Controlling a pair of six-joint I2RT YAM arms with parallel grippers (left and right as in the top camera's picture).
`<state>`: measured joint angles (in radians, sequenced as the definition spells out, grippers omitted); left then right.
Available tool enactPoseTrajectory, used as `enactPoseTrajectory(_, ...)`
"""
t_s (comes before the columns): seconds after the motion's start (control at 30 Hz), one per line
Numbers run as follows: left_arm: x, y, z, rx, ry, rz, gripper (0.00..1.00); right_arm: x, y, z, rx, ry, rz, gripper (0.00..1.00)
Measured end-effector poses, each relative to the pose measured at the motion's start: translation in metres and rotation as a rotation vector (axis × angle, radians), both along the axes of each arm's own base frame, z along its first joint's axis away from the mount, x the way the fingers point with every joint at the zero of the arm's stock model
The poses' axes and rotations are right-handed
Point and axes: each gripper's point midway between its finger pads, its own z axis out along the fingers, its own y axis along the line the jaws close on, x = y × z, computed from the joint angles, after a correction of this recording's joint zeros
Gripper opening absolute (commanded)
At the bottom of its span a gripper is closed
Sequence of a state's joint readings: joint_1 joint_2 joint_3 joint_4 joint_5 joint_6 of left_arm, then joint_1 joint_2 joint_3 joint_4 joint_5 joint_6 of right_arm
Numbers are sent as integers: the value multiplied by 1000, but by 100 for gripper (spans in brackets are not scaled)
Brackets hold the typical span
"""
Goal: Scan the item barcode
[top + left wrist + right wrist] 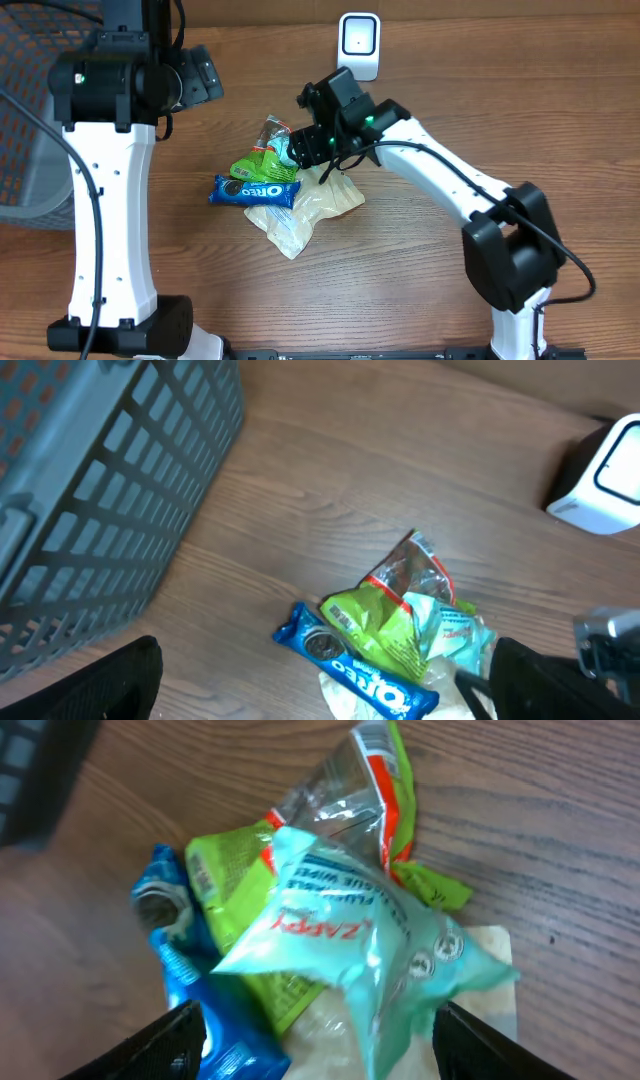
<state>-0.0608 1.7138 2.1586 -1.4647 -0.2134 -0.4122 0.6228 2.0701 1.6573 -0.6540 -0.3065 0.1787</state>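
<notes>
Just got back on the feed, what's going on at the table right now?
The right gripper is coming down on the pile of packets, jaws open on either side of the teal Zappy packet on top; no firm grip shows yet. An Oreo pack and a green packet lie beside it. The left gripper hangs open and empty, between the grey basket and the pile. Nothing is at the white scanner yet.

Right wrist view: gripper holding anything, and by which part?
Nothing visibly held: right gripper open, astride the teal wipes packet. Left gripper open, empty.
</notes>
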Motion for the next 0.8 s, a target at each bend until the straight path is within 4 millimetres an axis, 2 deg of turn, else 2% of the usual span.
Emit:
enactPoseTrajectory(0.2, 1, 0, -3, 0, 9, 1, 96, 13, 3, -17, -14, -28, -16, 66)
enactPoseTrajectory(0.33, 1, 0, -3, 0, 9, 1, 93, 17, 5, -22, -11, -38, -19, 66)
enactPoseTrajectory(0.73, 1, 0, -3, 0, 9, 1, 94, -1, 8, -50, -1, 103, -16, 59)
enactPoseTrajectory(0.8, 1, 0, -3, 0, 10, 1, 94, -2, 8, -59, -6, 123, -24, 54)
